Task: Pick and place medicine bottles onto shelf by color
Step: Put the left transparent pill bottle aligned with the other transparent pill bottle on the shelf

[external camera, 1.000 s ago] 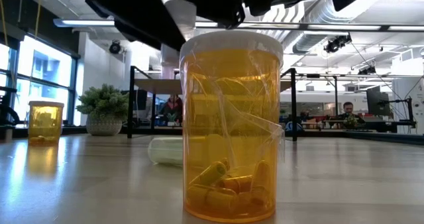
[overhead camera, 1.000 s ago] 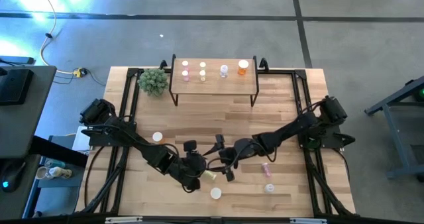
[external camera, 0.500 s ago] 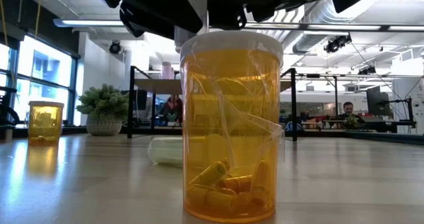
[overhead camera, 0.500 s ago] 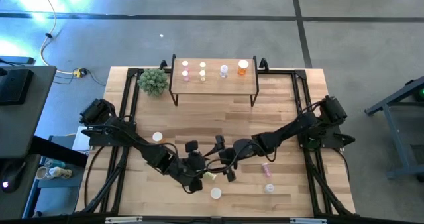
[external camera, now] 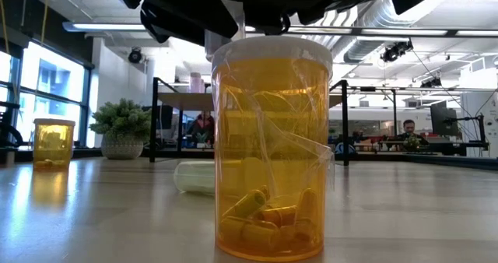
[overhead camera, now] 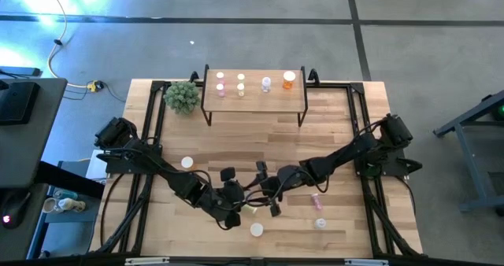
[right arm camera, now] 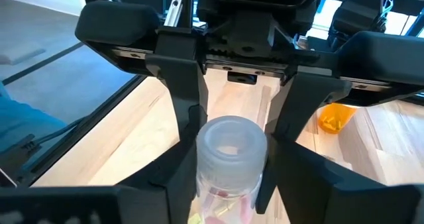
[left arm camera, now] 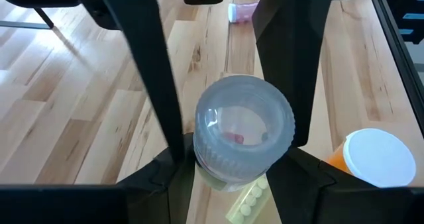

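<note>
Near the table's point(overhead camera: 331, 148) front edge, at its middle, we see the left gripper point(left arm camera: 225, 141) and the right gripper point(right arm camera: 228, 151) both closed on one clear bottle point(overhead camera: 249, 208), cap point(left arm camera: 245, 128) towards each wrist camera. An orange bottle point(external camera: 271, 146) stands just beside it.

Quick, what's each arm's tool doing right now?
Left tool: closed on the clear white-capped pill bottle.
Right tool: closed on the same bottle.
</note>
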Available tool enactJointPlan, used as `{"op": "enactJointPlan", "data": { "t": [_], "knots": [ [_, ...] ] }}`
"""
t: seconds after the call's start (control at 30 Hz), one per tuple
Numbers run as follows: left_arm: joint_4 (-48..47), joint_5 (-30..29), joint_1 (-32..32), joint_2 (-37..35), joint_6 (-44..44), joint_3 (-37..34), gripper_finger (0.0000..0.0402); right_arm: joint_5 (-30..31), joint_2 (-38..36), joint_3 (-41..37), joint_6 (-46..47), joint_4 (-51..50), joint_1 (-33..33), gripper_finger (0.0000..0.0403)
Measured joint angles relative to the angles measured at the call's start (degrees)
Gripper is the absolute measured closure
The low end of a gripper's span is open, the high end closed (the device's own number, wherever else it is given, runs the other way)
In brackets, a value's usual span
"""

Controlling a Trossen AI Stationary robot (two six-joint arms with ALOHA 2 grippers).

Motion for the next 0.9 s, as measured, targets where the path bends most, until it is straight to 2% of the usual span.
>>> {"op": "enactJointPlan", "data": {
  "t": [0.27, 0.9],
  "knots": [
    [0.02, -0.04, 0.0, 0.0, 0.0, 0.0, 0.0245, -0.53, 0.0, 0.0, 0.04, -0.02, -0.02, 0.0265],
    [0.0, 0.02, 0.0, 0.0, 0.0, 0.0, 0.0245, -0.53, 0.0, 0.0, 0.04, 0.0, -0.02, 0.0265]
  ]
}}
